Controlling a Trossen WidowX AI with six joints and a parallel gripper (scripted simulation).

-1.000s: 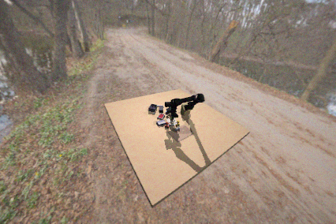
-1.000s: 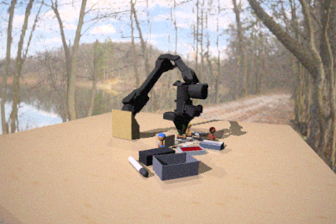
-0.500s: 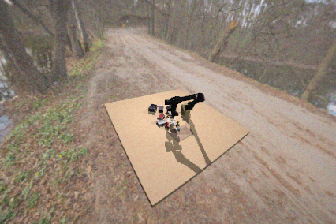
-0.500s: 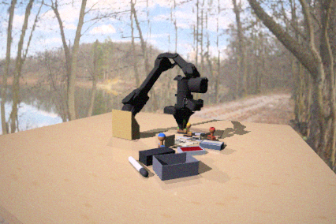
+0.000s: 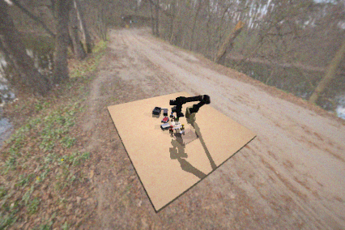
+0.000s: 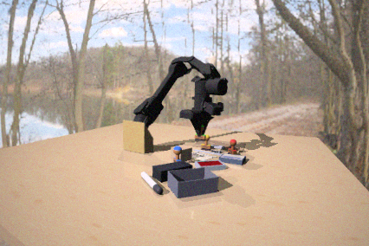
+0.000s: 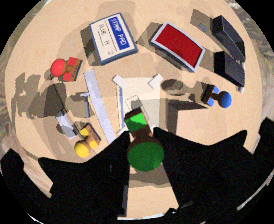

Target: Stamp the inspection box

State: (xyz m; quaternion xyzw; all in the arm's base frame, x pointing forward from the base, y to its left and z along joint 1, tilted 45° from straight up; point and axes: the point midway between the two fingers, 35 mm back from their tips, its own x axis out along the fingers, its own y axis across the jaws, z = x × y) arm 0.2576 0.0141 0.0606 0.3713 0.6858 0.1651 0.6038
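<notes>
Dirt road, bare trees and water surround the pale wooden board [image 5: 142, 153] [image 6: 108, 211] I'm working over. My gripper [image 6: 200, 135] [image 7: 141, 133] has its jaws clamped on the green stamp [image 7: 145, 153], held upright above the card [image 7: 150, 107]. The red ink pad [image 6: 210, 165] [image 7: 178, 46] lies open near its lid [image 6: 232, 159] [image 7: 113, 39]; the blue stamp [image 6: 178, 152] [image 7: 218, 96] stands near the card.

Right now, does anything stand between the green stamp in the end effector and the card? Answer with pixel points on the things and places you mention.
Nothing visible does. The green stamp [image 6: 200, 137] [image 7: 145, 154] hangs over the card [image 6: 204, 156] [image 7: 150, 95]; white corner pieces [image 7: 120, 81] only edge it. The spot directly beneath is hidden.
</notes>
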